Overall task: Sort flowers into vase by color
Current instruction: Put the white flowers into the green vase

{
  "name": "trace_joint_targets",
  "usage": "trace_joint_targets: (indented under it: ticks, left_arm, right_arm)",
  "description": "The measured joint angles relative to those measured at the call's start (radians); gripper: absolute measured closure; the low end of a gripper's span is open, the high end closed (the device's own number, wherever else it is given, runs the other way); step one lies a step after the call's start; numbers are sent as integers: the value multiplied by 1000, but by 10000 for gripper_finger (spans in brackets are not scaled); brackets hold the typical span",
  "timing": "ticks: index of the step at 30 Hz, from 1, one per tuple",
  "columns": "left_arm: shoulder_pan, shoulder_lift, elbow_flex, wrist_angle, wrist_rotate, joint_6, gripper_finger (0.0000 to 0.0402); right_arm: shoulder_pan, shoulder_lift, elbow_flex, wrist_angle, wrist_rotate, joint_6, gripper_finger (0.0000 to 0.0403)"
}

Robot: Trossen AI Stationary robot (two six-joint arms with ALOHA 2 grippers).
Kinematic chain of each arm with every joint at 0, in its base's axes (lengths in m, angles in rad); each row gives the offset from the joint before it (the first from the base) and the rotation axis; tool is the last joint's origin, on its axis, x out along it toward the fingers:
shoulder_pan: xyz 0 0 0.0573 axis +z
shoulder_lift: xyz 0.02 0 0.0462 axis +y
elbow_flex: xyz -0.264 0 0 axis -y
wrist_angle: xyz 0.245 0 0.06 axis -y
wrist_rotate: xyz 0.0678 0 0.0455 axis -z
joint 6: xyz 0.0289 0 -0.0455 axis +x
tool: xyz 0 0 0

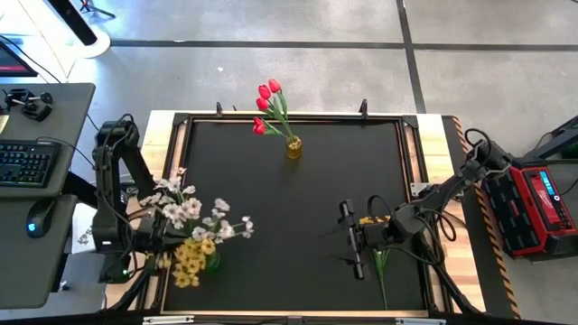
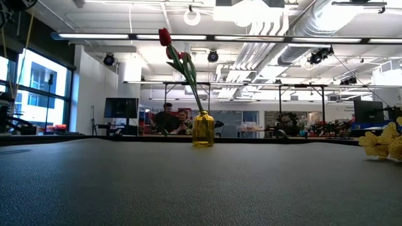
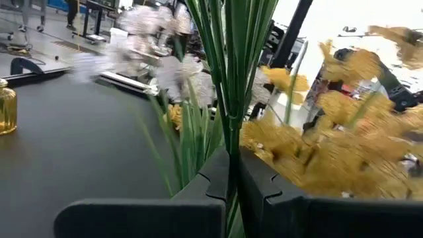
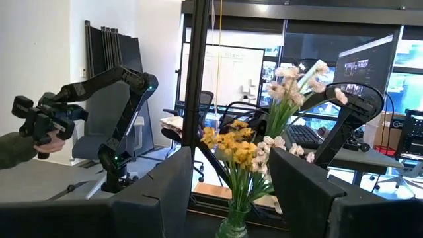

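My left gripper point(image 1: 153, 239) is near the table's left near corner, shut on a spray of pale white blossoms point(image 1: 192, 212). The spray reaches out beside and above a bunch of yellow blossoms point(image 1: 192, 257) whose stems stand in a small greenish glass vase point(image 4: 232, 228). Red tulips point(image 1: 269, 106) stand with their stems in a yellow glass vase point(image 1: 293, 147) at the far middle. My right gripper point(image 1: 352, 239) is open over the mat at the near right. A yellow flower point(image 1: 372, 219) with a green stem point(image 1: 381, 275) lies on the mat under its wrist. My left gripper pinches the white spray's bundled green stems point(image 3: 228, 155) between its two fingers. The fingers come roughly level from the table's left and lie across the stems. The blossoms point(image 3: 162, 39) stand out beyond the fingers, clear of the mat.
The black mat point(image 1: 298, 208) has a raised frame around it. A keyboard and mouse point(image 1: 27, 167) lie on a side desk at the left, and a red case point(image 1: 537, 212) is at the right. A person's hand with a controller point(image 4: 39, 122) shows beyond the table.
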State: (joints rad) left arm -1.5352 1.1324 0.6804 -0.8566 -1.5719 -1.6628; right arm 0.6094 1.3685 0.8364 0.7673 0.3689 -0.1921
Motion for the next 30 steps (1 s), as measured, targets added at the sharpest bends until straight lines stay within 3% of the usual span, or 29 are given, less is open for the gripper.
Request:
trace_joint_targets:
  ticks: [5,14,23,30]
  left_arm:
    - [-17,0,0,14,9,8,401]
    - [-24,39,0,66,154,94,402]
    - [-24,150,1,71,178,33,401]
    - [-24,156,2,73,252,15,394]
  right_arm:
    - [0,0,0,7,0,0,214]
    - [-1,0,0,17,0,0,214]
    - [-1,0,0,17,43,0,214]
    - [-6,0,0,27,49,0,214]
